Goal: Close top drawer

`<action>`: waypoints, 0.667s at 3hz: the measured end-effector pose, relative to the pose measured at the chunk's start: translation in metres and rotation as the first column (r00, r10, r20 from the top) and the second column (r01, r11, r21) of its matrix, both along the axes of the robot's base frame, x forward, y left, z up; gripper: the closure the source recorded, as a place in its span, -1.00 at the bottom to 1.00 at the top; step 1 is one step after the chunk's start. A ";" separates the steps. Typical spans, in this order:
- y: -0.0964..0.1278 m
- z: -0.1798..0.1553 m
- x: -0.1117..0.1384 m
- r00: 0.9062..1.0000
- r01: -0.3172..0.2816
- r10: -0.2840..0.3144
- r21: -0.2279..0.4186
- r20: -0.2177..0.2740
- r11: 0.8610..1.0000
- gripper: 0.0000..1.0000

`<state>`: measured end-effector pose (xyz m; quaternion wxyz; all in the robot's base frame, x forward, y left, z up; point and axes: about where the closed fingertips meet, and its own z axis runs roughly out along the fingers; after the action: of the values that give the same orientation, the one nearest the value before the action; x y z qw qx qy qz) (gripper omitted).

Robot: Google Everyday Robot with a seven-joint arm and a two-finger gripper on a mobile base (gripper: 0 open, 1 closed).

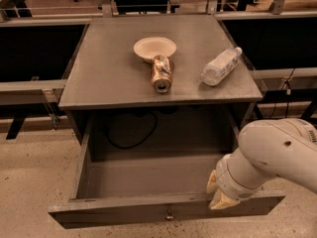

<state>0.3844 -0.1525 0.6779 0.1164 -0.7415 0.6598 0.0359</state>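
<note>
The top drawer is a wide grey wooden box pulled far out of the cabinet, and it looks empty inside. A small metal knob sits at the centre of its flat front panel. My gripper is at the right part of the drawer's front edge, reaching down from the white arm. It rests against the top of the front panel, to the right of the knob. The arm's bulk hides little of the gripper.
On the grey cabinet top lie a white bowl, a tipped gold can and a clear plastic bottle on its side. A dark cable hangs at the back of the drawer opening. Pale speckled floor surrounds the cabinet.
</note>
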 end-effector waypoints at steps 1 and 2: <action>0.000 0.000 0.000 1.000 0.000 0.000 0.000 0.000 1.000 -0.58; 0.000 0.000 0.000 1.000 0.000 0.000 0.000 0.000 1.000 -0.99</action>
<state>0.3844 -0.1524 0.6779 0.1164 -0.7415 0.6598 0.0358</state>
